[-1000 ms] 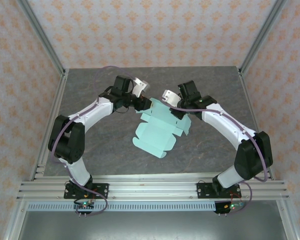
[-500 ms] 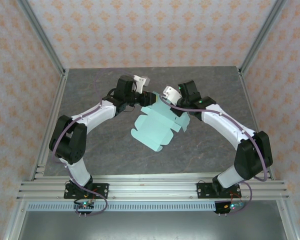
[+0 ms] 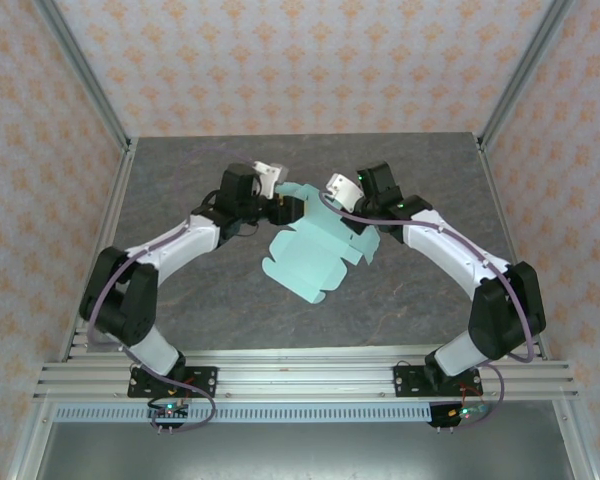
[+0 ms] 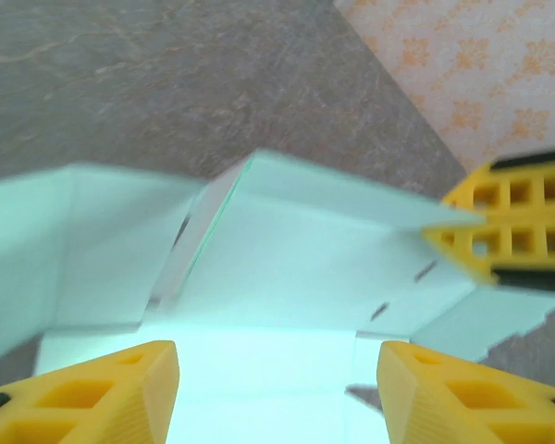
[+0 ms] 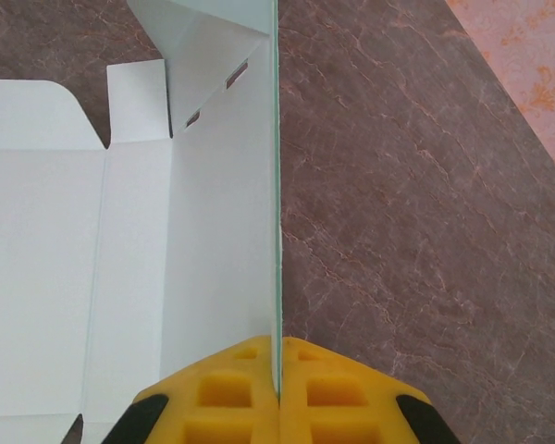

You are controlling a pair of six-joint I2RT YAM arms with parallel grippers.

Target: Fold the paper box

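Paper box (image 3: 315, 255), a light, floppy die-cut card sheet, is held up above the middle of the grey table (image 3: 210, 300) with one panel standing up. Your right gripper (image 5: 277, 375) is pinching that panel's edge, while your left gripper (image 4: 277, 407) is hovering at the sheet, jaws spread. It is probably creasing easily, so be gripping close beside the fold lines.

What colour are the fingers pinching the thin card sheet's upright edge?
Bright yellow, clearest in the right wrist view: the right gripper clamps the pale mint-green paper box.
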